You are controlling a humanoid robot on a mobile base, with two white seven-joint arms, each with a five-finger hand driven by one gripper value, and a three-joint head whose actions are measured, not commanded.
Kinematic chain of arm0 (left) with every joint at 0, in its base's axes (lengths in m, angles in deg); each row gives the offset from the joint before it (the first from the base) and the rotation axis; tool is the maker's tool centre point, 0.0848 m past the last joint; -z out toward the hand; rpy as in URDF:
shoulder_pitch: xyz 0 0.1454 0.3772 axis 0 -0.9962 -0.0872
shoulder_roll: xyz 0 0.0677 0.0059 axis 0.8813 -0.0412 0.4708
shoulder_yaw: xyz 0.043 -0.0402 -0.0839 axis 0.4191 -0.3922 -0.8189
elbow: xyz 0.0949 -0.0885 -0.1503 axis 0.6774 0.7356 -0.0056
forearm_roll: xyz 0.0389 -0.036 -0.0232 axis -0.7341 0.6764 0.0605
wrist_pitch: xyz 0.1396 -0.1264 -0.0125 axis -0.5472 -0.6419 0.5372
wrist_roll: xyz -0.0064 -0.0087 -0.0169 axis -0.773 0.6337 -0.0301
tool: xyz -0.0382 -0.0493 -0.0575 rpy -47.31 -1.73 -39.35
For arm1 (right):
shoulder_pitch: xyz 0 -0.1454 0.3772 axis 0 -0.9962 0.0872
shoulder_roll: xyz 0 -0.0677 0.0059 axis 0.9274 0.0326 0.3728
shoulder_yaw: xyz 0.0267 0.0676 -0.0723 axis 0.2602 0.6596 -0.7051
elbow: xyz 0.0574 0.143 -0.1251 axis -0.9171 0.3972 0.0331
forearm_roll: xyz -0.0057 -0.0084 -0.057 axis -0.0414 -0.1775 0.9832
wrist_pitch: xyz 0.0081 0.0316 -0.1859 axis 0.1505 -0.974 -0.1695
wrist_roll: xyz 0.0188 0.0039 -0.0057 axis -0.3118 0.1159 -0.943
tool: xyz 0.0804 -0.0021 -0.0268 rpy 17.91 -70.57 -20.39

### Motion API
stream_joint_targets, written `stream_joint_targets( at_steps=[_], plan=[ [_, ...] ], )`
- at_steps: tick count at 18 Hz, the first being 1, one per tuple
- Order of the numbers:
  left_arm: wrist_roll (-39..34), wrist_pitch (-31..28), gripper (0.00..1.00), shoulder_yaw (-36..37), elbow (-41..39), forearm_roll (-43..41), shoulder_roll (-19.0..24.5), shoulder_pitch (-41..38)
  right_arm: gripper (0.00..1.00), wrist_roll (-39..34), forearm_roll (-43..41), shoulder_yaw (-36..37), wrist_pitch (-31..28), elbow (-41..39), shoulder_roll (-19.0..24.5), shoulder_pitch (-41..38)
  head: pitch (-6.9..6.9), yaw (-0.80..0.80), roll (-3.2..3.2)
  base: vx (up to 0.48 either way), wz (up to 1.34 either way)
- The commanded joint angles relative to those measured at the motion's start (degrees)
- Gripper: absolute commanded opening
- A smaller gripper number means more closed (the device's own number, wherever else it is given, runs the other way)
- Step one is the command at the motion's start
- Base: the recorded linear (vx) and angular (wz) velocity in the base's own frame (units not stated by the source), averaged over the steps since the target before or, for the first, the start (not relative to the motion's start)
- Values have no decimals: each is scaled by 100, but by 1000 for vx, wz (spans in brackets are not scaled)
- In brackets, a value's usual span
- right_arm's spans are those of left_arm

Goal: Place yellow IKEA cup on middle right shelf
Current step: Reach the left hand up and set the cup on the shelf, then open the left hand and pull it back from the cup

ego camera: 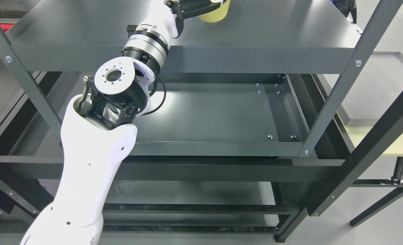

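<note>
A yellow cup (215,14) shows at the top edge of the head view, over the grey top shelf (273,30). My left arm comes up from the lower left and reaches over that shelf. My left hand (196,6) is at the top edge with its dark fingers (191,7) wrapped on the cup; the hand and the cup's upper part are cut off by the frame. The shelf below (215,115) is a dark grey tray, seen through the frame. The right arm is out of view.
The rack's grey uprights (341,88) and front rail (188,59) stand between me and the lower shelves. A lower shelf (188,194) shows beneath. A grey table (388,92) with a pale top stands to the right of the rack.
</note>
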Motion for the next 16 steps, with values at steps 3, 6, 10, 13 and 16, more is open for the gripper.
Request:
stream_joint_targets(
  at_steps=[3,6,10,13,16],
  plan=[
    [-14,-311,3,-821,432,-16,76,109,99,-1,-141,-97,-4,0,-100,-79,0,0,0,0,0],
    [47,-565,32,-778,441,-25,76,109,99,-1,-141,-97,-4,0,-100,-79,0,0,0,0,0],
    [591,-725,83,-725,441,2,76,109,99,-1,-141,-97,-4,0,-100,-79,0,0,0,0,0],
    [751,-707,98,-751,380,2,76,109,99,-1,-141,-97,-4,0,-100,-79,0,0,0,0,0],
    [751,-690,99,-908,161,-7,76,118,99,-1,-141,-97,-4,0,-100,-79,0,0,0,0,0]
  ],
)
